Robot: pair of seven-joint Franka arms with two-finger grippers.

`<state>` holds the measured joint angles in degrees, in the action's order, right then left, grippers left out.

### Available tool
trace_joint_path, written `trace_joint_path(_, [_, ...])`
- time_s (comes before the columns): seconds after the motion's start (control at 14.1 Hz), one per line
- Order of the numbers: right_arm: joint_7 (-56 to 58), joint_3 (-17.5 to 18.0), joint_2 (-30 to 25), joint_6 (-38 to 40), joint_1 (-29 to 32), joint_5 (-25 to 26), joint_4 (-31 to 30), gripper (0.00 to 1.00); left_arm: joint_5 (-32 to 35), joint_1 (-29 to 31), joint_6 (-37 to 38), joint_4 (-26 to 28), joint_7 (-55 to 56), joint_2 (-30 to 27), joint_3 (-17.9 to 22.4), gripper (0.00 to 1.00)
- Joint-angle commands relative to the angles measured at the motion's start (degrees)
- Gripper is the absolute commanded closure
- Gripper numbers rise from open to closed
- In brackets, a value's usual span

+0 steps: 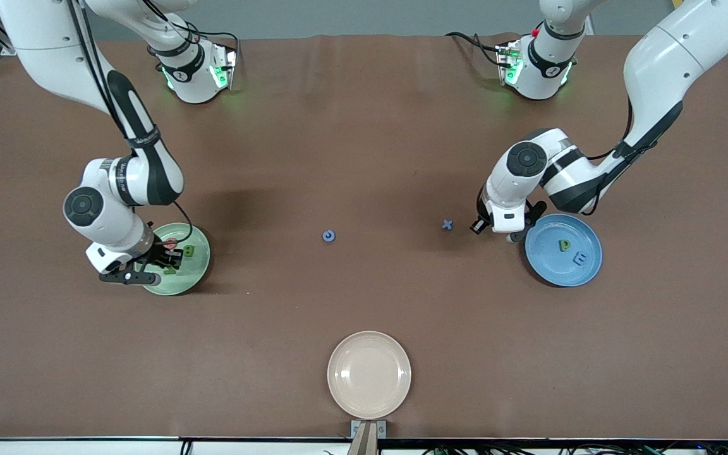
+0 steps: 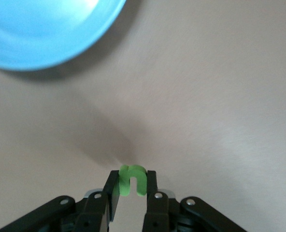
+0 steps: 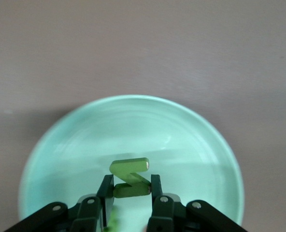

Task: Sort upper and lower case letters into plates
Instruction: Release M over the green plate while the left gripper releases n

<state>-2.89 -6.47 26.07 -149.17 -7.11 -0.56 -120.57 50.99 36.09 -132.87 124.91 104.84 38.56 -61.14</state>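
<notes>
Letters are split between two plates and the open bench [image 1: 364,158]. Nearest the front camera we see a beige plate [image 1: 369,375] at the bench's edge, with bare brown bench all around it. Farther up, toward the right arm's end, the mint green plate [image 1: 194,273] carries a green B [image 1: 189,251] and a red letter [image 1: 170,242], partly hidden; over it the right gripper [image 3: 128,186] has its fingers pinched on a green N [image 3: 129,177]. Between the plates a blue o [image 1: 328,236] and a blue x [image 1: 447,224] lie well apart on clear bench. Toward the left arm's end, the sky blue plate [image 1: 544,265] holds a green p [image 1: 565,245] and a blue m [image 1: 581,258]; just beside its rim the left gripper [image 2: 129,186] has its fingers clamped on a green u [image 2: 133,179] over bare bench.
</notes>
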Motion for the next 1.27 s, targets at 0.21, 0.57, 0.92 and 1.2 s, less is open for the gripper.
trace_joint_path(0.21, [1.7,1.3,0.6,-0.8,2.3,1.2,-0.9,0.92,-4.0,11.7,11.5,-4.3,-20.2,-1.6,-8.9,0.92])
trace_joint_path(0.57, [2.5,1.3,0.5,0.0,2.5,1.3,-0.5,0.0,-5.0,22.5,13.5,-4.6,-42.0,-1.6,-11.2,0.92])
trace_joint_path(0.92, [-10.2,1.8,-3.2,10.3,-4.5,0.4,1.7,0.0,-4.1,26.7,12.7,-4.3,-56.1,-0.4,-7.3,0.92])
trace_joint_path(1.2, [-34.0,1.8,-3.1,7.9,-17.5,0.3,1.6,0.0,-0.4,26.7,9.6,-1.9,-56.9,0.4,-3.7,0.92])
